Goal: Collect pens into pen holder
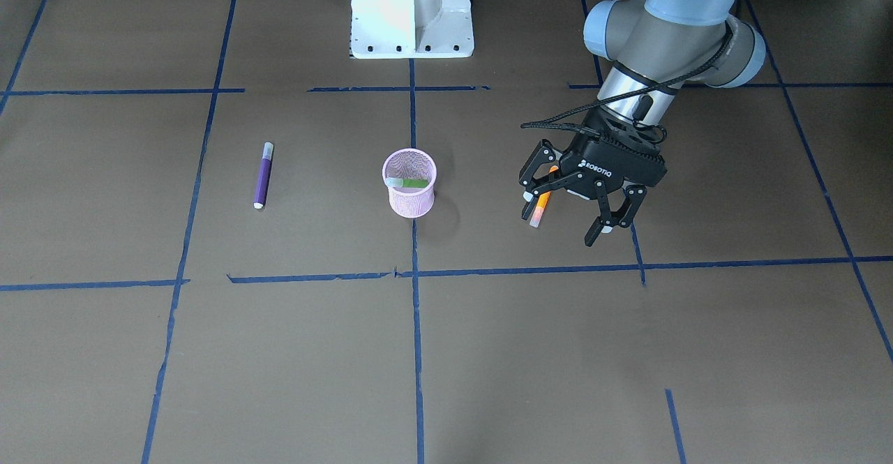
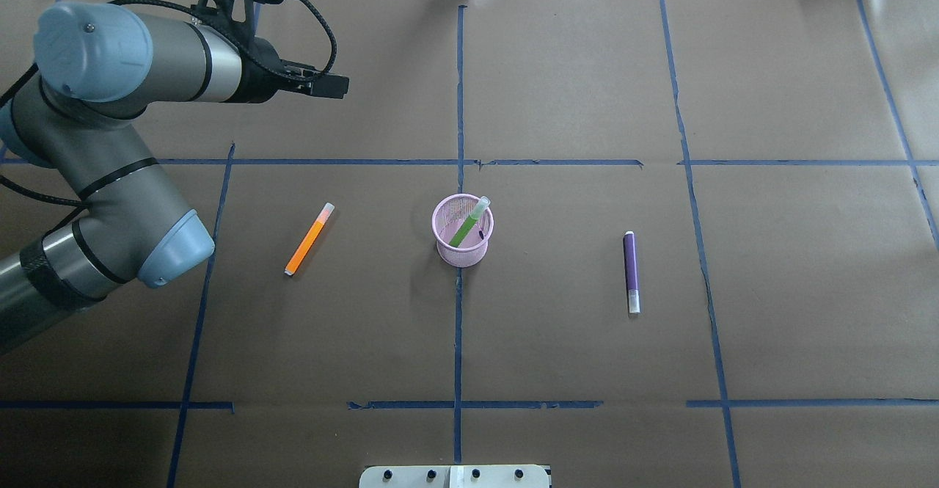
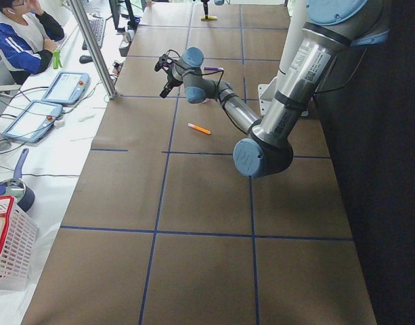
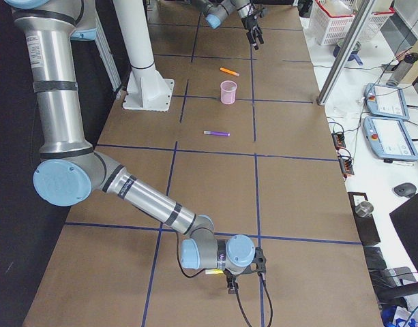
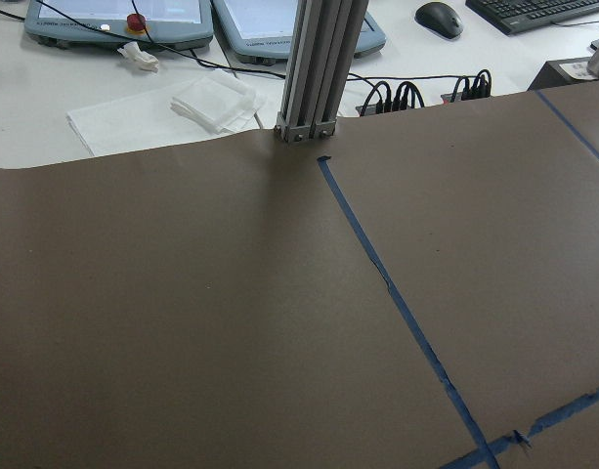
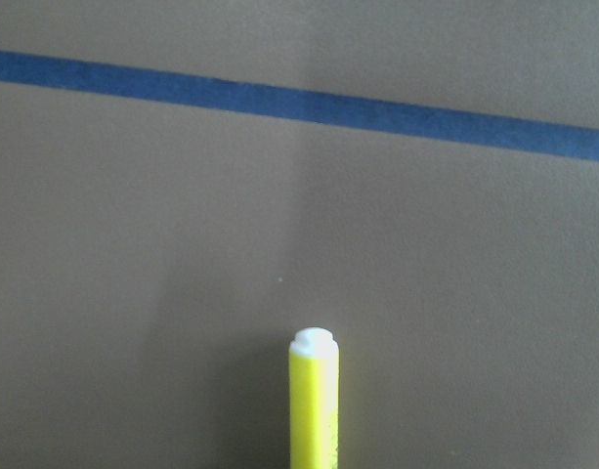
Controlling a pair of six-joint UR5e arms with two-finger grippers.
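The pen holder [image 2: 462, 252] stands in the middle of the tabletop, and the green pen [image 2: 466, 225] leans inside on its rim. The orange pen [image 2: 308, 240] lies flat toward the left edge and the purple pen [image 2: 629, 268] toward the right edge. The left gripper [image 1: 561, 225] hangs above the table, jaws wide apart and empty, probably ready for the orange pen on its side. The right gripper [image 4: 230, 281] sits low near the right edge, and I cannot tell how its jaws stand.

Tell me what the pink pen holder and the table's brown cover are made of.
The pen holder is likely painted metal wire mesh, matte pink; its open weave shows light through. The table cover looks like matte brown paper, with ragged seams along the blue tape.
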